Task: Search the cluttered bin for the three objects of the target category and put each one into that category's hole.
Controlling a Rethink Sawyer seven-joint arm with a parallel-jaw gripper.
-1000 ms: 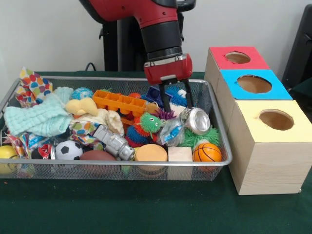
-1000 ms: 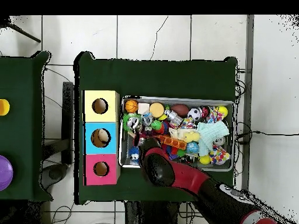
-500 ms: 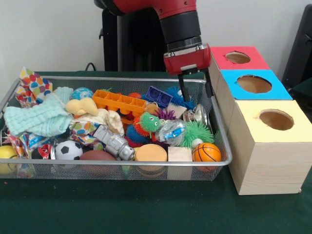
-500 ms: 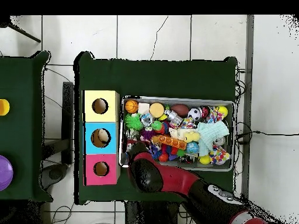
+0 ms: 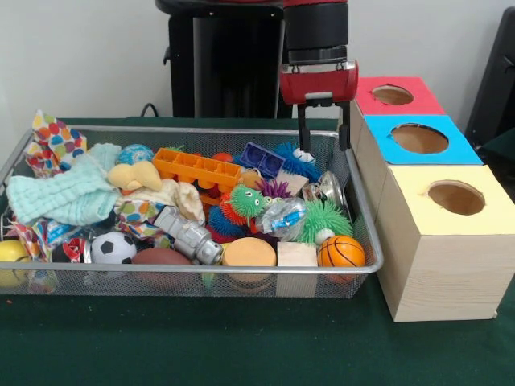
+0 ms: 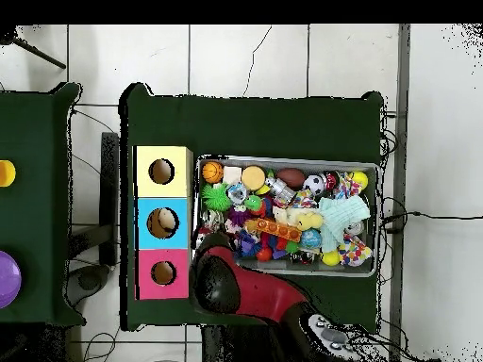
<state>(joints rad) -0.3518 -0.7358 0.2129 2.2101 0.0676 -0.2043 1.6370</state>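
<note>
Gripper (image 5: 323,135) hanging high over the far corner of the wire bin (image 5: 161,129), just beside the red box (image 5: 366,100). Fingers spread, nothing pinched between them. In the overhead view hidden under the arm (image 6: 222,283), so front view only.

Target category not readable from here. Likely candidates in the bin:
- balls: basketball (image 5: 341,252) and soccer ball (image 5: 113,248) at the near wall, well apart from each other
- spiky toys: green spiky toy (image 5: 326,219) behind the basketball, blue spiky toy (image 5: 290,157) right below the gripper

Probably between picks, lining up the next grab. For doing it well:
- Confirm category before dropping; no blind dips into clutter.
- Pick whatever sits on top and free. Blue spiky toy closest but jammed against the mesh corner, so risk of a finger catching wire.
- Come straight down, fingers wide, centred on the body, not on the bristles.
- Lift clear of the rim before moving to the boxes.
- Match hole by category: red, blue box (image 5: 378,133) or yellow box (image 5: 434,241); release low over the hole.
</note>
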